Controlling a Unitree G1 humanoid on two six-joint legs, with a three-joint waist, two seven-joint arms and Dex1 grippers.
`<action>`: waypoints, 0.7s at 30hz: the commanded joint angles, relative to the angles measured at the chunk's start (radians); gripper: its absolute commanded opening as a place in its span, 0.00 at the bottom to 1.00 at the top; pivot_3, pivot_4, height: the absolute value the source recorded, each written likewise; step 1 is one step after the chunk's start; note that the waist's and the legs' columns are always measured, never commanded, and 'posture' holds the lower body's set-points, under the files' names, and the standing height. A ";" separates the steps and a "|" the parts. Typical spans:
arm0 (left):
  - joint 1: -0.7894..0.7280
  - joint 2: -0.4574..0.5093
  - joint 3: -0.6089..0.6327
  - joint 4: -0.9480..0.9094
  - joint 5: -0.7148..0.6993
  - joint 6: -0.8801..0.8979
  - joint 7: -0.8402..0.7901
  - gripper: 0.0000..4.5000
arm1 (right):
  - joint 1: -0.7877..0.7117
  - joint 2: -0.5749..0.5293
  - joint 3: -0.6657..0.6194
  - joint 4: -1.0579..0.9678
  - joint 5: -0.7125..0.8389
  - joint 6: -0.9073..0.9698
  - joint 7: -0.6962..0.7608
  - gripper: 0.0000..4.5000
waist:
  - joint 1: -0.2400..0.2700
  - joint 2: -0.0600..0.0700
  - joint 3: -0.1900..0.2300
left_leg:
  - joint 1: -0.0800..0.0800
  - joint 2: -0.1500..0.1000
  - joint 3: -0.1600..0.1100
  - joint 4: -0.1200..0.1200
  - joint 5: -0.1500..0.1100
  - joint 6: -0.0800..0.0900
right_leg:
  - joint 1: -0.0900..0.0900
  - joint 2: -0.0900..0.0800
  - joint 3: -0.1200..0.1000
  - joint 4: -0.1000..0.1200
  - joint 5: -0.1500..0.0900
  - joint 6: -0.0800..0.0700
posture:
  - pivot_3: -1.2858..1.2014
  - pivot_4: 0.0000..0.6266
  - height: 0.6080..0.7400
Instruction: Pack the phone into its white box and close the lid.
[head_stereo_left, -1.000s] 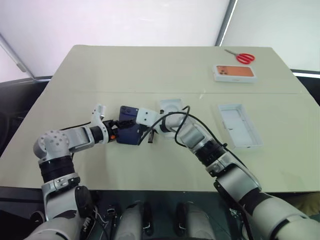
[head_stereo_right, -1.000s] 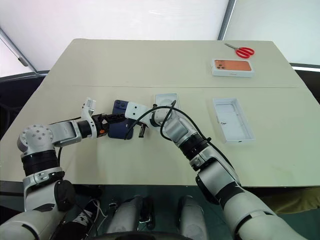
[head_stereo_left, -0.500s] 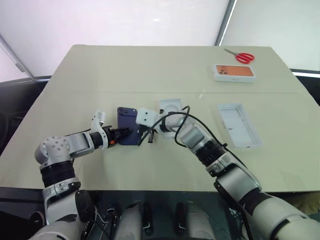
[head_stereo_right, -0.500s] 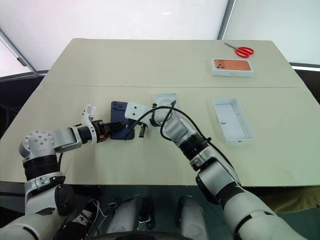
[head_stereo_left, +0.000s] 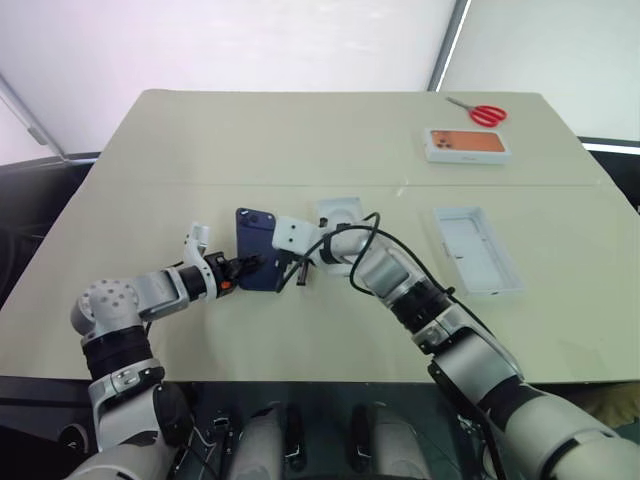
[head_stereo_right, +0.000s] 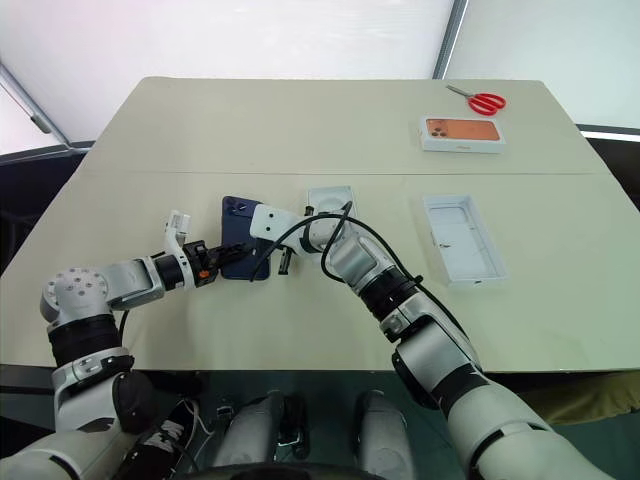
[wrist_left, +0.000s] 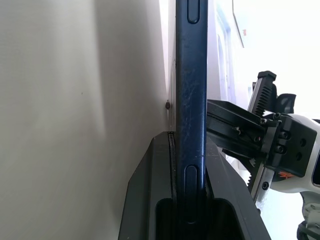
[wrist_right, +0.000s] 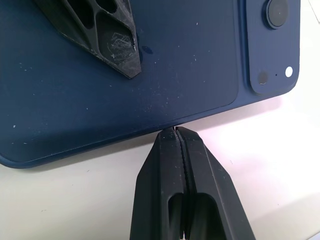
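The phone (head_stereo_left: 260, 245) is dark navy and lies back up, camera cluster at its far left corner, left of the table's middle. My left gripper (wrist_left: 187, 142) is shut on its near end, one finger (wrist_right: 107, 30) lying on the back. My right gripper (wrist_right: 175, 131) is shut, its tips against the phone's right long edge. An open white cardboard shell (head_stereo_left: 478, 250) lies hollow side up to the right; I cannot tell whether it is the white box or the lid. Another white cardboard piece (head_stereo_left: 340, 210) is partly hidden behind my right arm.
A white box printed with an orange phone (head_stereo_left: 470, 146) and red-handled scissors (head_stereo_left: 483, 113) lie at the far right of the beige table (head_stereo_left: 250, 140). The table's near edge is crossed by both arms.
My left gripper's fingers have closed on the phone's near end. The phone now lies a little straighter and farther from me. The right arm has kept still.
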 joint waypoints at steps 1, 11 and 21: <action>0.014 -0.009 0.035 -0.007 -0.022 0.036 0.004 0.01 | 0.005 0.013 -0.091 -0.091 0.099 -0.021 0.024 0.00 | 0.000 -0.001 0.000 | 0.000 0.000 0.000 0.000 0.000 0.000 | 0.000 0.000 0.000 0.000 0.000 0.000 | 0.52 0.24 0.98; -0.018 -0.042 0.147 -0.008 -0.085 -0.034 0.007 0.00 | 0.064 -0.116 -0.271 -0.284 0.360 0.136 0.210 0.30 | 0.011 -0.002 0.002 | -0.001 0.000 -0.001 0.000 0.000 0.000 | 0.000 0.000 0.000 -0.001 0.000 0.000 | 0.52 0.24 0.98; -0.016 -0.063 0.091 -0.045 -0.093 -0.068 0.004 0.00 | 0.189 -0.431 -0.186 -0.390 0.324 -0.004 0.432 0.73 | 0.003 -0.005 0.005 | -0.002 0.001 0.000 -0.002 0.000 0.000 | -0.002 -0.001 0.000 -0.002 0.000 0.000 | 0.52 0.24 0.98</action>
